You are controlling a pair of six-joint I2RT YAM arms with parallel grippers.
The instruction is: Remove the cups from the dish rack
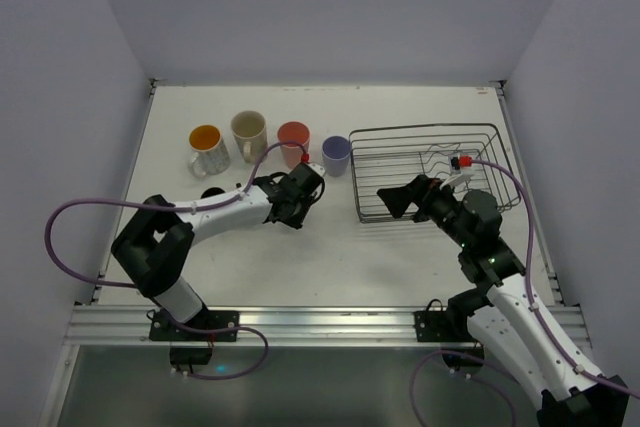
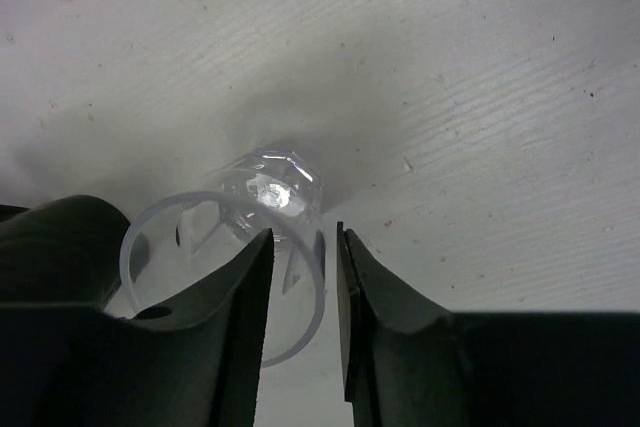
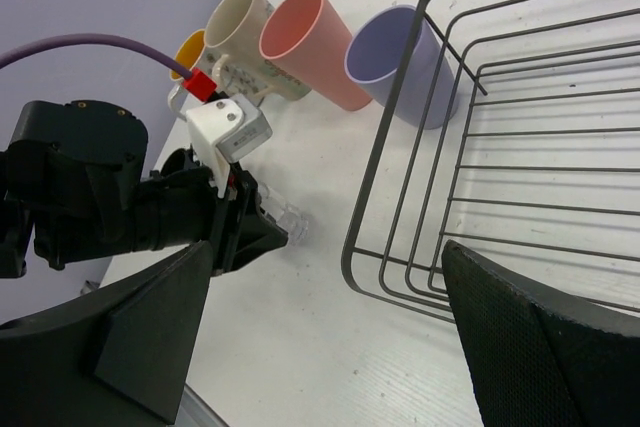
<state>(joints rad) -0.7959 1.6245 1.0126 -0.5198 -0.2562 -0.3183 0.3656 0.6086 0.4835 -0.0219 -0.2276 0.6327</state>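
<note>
The clear glass [image 2: 262, 197] is thin-walled and smooth, with a thick faceted base, and rests on the matte white surface near its middle, just in front of the row of cups. The left pincer [image 2: 304, 237] straddles its rim, one dark finger inside and one outside, spread slightly so that a gap shows beside the wall. Four cups line up toward the far-left edge: a patterned mug with an orange interior [image 1: 205, 143], a cream speckled mug [image 1: 249, 131] with a handle, a smooth salmon tumbler [image 1: 293, 137] and a lavender one [image 1: 336, 152]. The dish rack [image 1: 400, 152], dark bent wire with low sides, sits at the far-right side. The right pincer [image 3: 328, 247] hangs spread wide, holding nothing, at the rack's near-left corner.
</note>
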